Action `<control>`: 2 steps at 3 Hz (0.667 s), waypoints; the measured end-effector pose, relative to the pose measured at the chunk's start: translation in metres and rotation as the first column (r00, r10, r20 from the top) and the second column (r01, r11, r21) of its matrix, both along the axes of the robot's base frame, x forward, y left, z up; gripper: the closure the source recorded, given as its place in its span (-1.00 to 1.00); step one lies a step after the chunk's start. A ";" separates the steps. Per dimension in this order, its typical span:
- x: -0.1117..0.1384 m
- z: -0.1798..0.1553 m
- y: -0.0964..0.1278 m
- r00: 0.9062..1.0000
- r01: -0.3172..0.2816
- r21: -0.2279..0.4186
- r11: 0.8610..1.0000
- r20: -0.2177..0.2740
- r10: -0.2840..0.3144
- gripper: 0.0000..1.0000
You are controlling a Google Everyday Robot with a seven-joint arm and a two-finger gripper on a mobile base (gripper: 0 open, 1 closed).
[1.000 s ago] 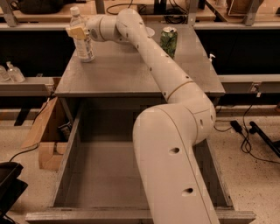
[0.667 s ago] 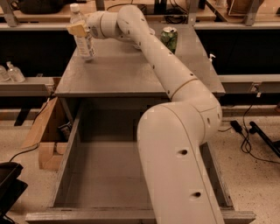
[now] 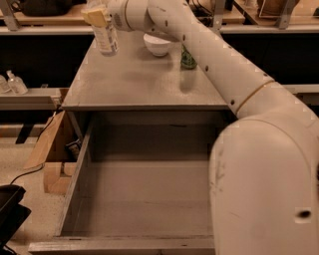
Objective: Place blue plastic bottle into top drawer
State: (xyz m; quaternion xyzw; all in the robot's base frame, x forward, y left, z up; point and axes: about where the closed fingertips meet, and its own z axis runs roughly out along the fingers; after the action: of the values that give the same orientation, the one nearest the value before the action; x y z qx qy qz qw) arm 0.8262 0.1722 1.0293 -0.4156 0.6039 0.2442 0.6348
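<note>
The blue plastic bottle (image 3: 106, 36), clear with a white-bluish label, is upright over the far left of the grey table (image 3: 139, 84); its cap is cut off by the top edge of the view. My gripper (image 3: 96, 15) is shut on the bottle's upper part, with its yellowish fingers (image 3: 94, 17) around it. The bottle's base is clear of the table. The top drawer (image 3: 74, 185) is pulled wide open below the table's front edge, and its flat grey bottom is bare. My white arm fills the right side of the view.
A white bowl (image 3: 157, 45) and a green patterned can (image 3: 188, 59), partly behind my arm, stand at the back of the table. Small pump bottles (image 3: 15, 82) sit on a shelf at left. A cardboard box (image 3: 50, 149) and a black object (image 3: 10, 211) lie left of the drawer.
My gripper and the bottle sit higher in the view, at the top edge. The arm has shifted, and the white bowl behind it now shows.
</note>
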 end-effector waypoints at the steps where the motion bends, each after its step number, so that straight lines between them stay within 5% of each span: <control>1: -0.049 0.009 -0.016 1.000 -0.001 0.005 1.000 0.016 0.000 1.00; 2: -0.107 -0.032 -0.027 0.996 -0.085 -0.027 0.996 -0.006 0.084 1.00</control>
State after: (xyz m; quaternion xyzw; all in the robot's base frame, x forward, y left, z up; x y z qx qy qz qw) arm 0.7192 0.1450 0.9970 -0.4489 0.5906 0.2635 0.6166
